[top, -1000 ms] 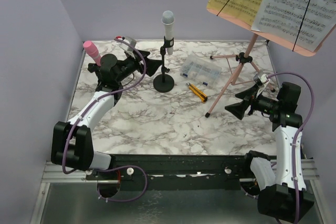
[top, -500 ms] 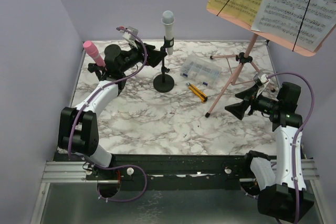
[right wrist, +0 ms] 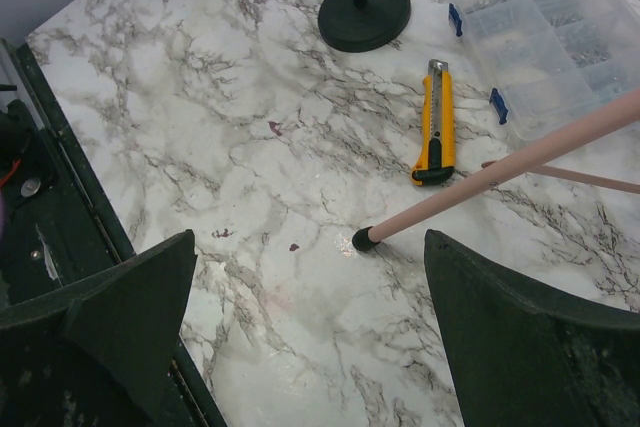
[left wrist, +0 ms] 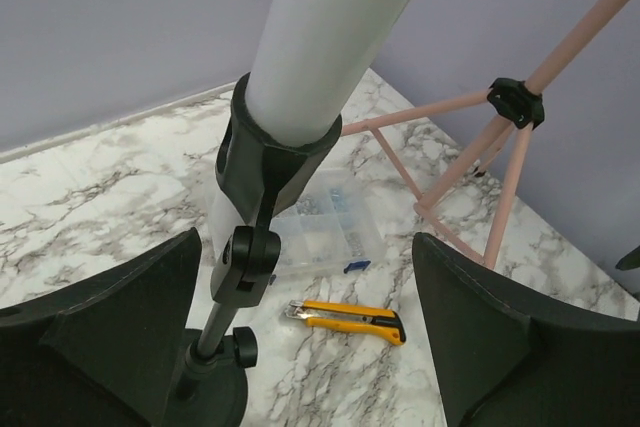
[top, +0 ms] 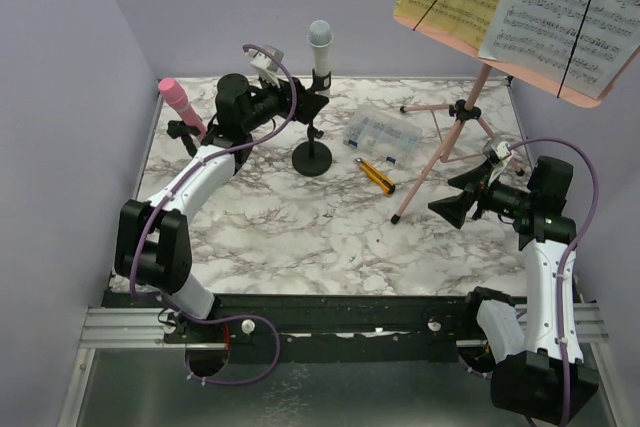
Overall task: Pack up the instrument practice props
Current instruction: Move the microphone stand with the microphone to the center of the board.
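Flanking white mic (left wrist: pixel 330 37), L jaws wide

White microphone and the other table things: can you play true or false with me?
1. The white microphone stands in a black holder. True.
2. The left claw is squeezing it. False: the claw is open, fingers either side of the holder.
3. The pink microphone lies flat. False: it stands up, tilted.
4. The yellow knife lies on the table. True.
5. The right claw holds something. False: it is open and empty, near the pink rack.
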`<state>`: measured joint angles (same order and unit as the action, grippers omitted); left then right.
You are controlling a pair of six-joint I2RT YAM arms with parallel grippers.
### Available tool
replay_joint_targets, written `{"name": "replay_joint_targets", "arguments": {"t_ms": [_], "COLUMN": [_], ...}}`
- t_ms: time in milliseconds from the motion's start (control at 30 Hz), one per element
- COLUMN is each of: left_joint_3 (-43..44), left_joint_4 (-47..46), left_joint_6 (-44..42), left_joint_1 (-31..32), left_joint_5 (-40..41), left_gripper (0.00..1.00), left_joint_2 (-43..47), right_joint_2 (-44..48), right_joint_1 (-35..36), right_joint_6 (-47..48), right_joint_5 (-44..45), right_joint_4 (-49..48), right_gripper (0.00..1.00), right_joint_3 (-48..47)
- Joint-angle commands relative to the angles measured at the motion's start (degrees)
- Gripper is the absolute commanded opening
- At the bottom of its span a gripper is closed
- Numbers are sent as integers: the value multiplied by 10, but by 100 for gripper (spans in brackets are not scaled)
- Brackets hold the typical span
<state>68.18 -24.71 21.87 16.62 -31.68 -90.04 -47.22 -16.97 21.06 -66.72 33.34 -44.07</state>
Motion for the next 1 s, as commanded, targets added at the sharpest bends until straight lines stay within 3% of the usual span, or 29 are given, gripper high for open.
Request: {"name": "replay_joint_targets", "arguments": {"t_ms": [0,367,633,967], "left_joint_3": [46,73,87,97], "left_joint_4": [88,141,157,165], "left_joint_6": [-95,-201,-214,-216], "left_joint_1": [21,64,69,69], "left_joint_5": [63,116,146,148], "left_gripper": [85,66,57,30], "left_joint_2": [-12,-23,-34,-45], "right_joint_2": [4,6,6,8], "right_joint_1": [-3,-3,-3,-3], "right_joint_6": [2,0,0,2], "right_joint_5": [-8,-5,-4,-2], "right_joint_4": [9,6,6,8], "right_gripper": [100,100,100,100], "right_joint_3": [-6,-5,-5,-5]}}
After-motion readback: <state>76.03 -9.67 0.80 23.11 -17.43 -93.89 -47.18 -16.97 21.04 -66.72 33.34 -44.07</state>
